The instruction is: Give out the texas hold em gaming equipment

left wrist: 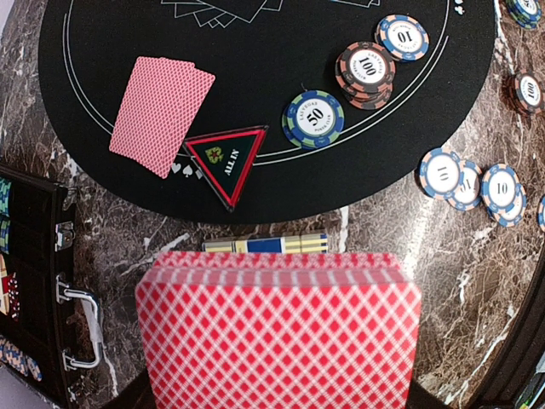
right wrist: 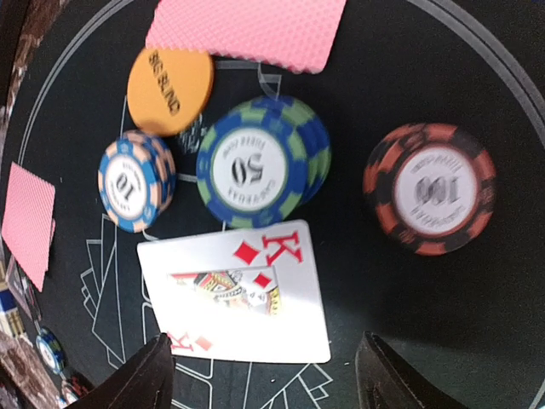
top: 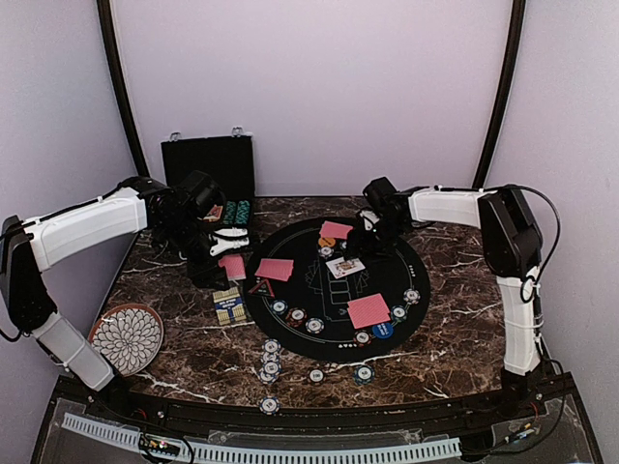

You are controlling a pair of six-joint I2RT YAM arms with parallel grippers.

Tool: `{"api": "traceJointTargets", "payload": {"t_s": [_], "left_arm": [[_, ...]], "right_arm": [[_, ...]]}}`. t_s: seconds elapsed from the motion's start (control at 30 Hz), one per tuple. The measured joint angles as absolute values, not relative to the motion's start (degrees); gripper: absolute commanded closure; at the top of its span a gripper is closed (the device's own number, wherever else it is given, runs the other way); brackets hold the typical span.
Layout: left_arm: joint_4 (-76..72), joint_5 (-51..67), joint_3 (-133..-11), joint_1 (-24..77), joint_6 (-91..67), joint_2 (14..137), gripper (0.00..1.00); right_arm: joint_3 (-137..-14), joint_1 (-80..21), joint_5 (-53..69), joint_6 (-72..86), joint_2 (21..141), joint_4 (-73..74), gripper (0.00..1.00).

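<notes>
left gripper (left wrist: 281, 375) clamped on a deck of red-backed cards (left wrist: 279, 328), held above the marble table (left wrist: 392, 256) just off the near-left rim of the round black mat (left wrist: 281, 170). beneath the deck, a blue-and-yellow box (left wrist: 264, 245), writing unreadable. on the mat: triangle marker (left wrist: 226, 162) reading "all in", touching a face-down pair of cards (left wrist: 160, 115); chips marked "50" (left wrist: 314, 119), "100" (left wrist: 366, 72), "10" (left wrist: 403, 37). black case (left wrist: 34, 290) at left, handle toward the mat.

right gripper (right wrist: 264, 375) spread wide above a face-up king of diamonds (right wrist: 238, 294). beside it: orange button (right wrist: 169, 89) reading "big blind", chip stacks "10" (right wrist: 132, 181), "50" (right wrist: 255, 170), "100" (right wrist: 430, 189).
</notes>
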State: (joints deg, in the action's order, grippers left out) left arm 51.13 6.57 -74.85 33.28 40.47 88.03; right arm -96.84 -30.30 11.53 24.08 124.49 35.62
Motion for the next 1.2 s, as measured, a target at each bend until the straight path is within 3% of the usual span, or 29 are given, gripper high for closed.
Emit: {"api": "traceJointTargets", "payload": {"t_s": [0.73,1.2], "left_arm": [[51.18,6.55,-74.85,33.28,40.49,88.03,1.0],[51.18,6.55,-74.85,33.28,40.51,88.03,1.0]], "right_arm": [[-87.64,-27.51,22.46,25.96,123.46,21.43,0.31],[-84.73,-31.77,25.04,30.94,123.11,13.93,0.34]]}}
